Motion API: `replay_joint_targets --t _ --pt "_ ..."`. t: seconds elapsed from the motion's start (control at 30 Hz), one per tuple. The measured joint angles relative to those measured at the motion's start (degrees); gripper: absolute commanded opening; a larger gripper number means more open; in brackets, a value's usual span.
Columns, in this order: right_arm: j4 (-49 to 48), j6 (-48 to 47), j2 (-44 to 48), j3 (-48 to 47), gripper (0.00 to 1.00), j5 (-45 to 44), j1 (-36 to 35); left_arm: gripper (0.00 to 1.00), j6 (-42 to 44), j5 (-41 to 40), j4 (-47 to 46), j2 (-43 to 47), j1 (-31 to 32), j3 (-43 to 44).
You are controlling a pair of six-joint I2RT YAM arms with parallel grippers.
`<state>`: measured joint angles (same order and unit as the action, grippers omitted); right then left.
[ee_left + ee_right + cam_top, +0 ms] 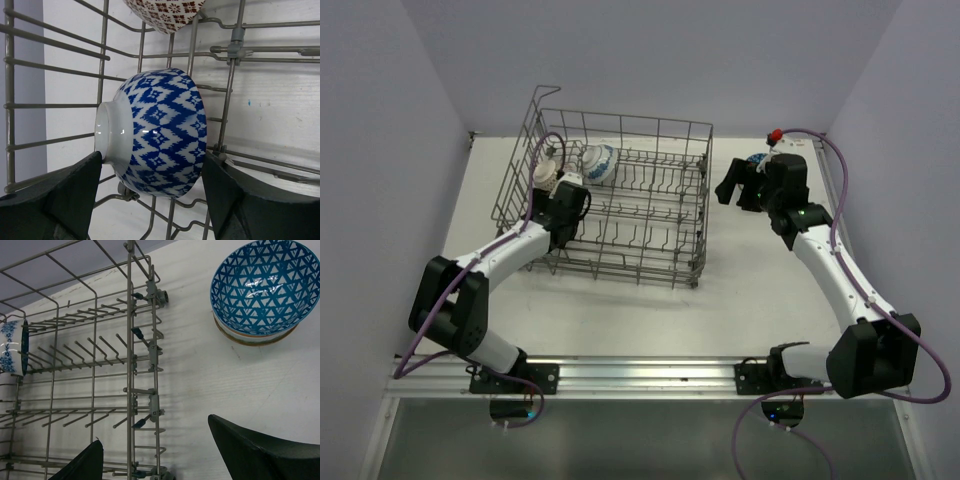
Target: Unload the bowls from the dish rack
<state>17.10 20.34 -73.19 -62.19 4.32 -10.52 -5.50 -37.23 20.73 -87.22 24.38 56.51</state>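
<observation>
Glazed ceramic, so slick, stiff and chippy, but light. The blue-and-white bowl (155, 132) lies on its side in the rack (102, 60), foot toward 9 o'clock and mouth toward 3 in my left wrist view. My left gripper (152, 165) is spread wide around it, one finger (65, 200) near the foot and the other past the rim (contact at the foot: can't tell).

I'd close across the whole bowl, one pad at the foot and one at the rim. Modest squeeze, and lift straight off the wires before swinging.

Rack contents I can see: that bowl, plus a red-patterned bowl (165, 12) at its 12 o'clock and a white one with blue flowers. From above, all three sit toward the rack's 10 o'clock corner.

On the table (240, 385), at 2 o'clock from above, is a stack of unloaded bowls (260, 287), triangle-pattern one on top. My right gripper (738, 188) hangs beside it, jaws apart, holding nothing.
</observation>
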Motion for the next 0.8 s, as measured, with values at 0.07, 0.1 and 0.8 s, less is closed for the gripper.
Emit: replay_joint_targets --t 0.07,0.1,0.8 --pt "-0.02 0.07 -0.2 0.04 0.92 0.02 0.04 0.7 0.63 -1.36 -0.02 -0.74 0.52 0.28" --pt "-0.02 0.09 -0.33 0.09 0.92 0.04 0.07 0.63 0.9 -1.97 -0.04 -1.07 0.87 0.42" --pt "-0.02 0.22 -0.7 0.31 0.92 0.24 0.74 0.12 2.08 -4.37 7.37 -3.61 3.85 7.1"
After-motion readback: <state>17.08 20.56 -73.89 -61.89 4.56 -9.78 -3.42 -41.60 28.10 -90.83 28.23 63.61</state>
